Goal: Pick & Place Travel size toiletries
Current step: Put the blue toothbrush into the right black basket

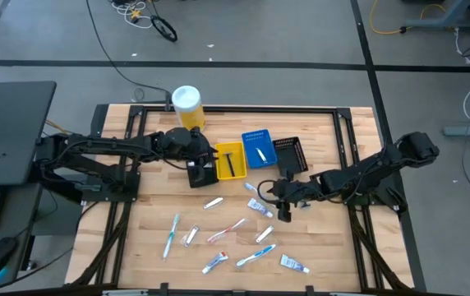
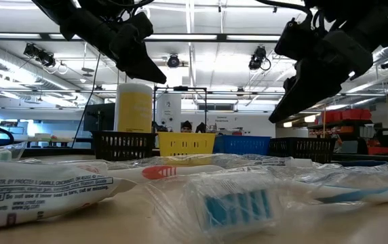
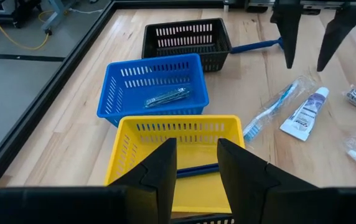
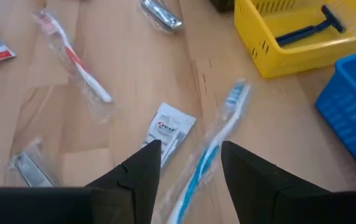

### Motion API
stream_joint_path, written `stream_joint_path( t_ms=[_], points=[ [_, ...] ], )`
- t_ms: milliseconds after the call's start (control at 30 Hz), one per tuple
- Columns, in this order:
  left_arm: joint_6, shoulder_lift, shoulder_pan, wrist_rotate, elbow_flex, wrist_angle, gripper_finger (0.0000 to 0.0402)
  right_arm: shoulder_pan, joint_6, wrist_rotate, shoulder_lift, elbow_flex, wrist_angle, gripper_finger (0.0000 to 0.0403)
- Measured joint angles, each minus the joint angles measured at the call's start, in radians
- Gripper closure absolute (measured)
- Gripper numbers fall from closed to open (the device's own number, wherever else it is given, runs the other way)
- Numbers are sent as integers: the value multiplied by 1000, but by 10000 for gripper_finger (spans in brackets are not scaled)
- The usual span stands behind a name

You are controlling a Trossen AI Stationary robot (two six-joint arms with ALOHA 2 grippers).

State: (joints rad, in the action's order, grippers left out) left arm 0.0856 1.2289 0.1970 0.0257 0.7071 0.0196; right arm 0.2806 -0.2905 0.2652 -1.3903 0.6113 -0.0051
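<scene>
Right gripper [image 4: 187, 163], fingers spread and empty, hangs over the wrapped blue toothbrush [image 4: 210, 152] and small tube [image 4: 168, 132] at frame centre – it should straddle one item squarely – while the left gripper [image 3: 195, 163], parted, hovers above the yellow bin [image 3: 184, 158].

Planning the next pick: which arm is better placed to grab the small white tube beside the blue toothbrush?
The right. Its open gripper hangs just above the tube, while the left gripper, also open, sits over the yellow bin.
</scene>
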Motion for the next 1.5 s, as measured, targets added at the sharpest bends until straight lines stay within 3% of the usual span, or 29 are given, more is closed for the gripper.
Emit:
stream_joint_path(
  t_ms=[200,733,867,1167,1333,1500],
  points=[
    [0,0,0,0,0,0,278,-20,-56,74,-22,-26,11,224],
    [5,0,0,0,0,-4,278,-34,-116,49,-274,-58,249,224],
    [5,0,0,0,0,-4,278,-45,-133,45,-278,-38,213,237],
    [1,0,0,0,0,-3,278,-89,-194,41,-276,-37,196,316],
    [1,0,0,0,0,-3,278,-100,-194,48,-258,-39,180,334],
    [1,0,0,0,0,-3,278,-112,-192,49,-154,-37,75,343]
  ],
)
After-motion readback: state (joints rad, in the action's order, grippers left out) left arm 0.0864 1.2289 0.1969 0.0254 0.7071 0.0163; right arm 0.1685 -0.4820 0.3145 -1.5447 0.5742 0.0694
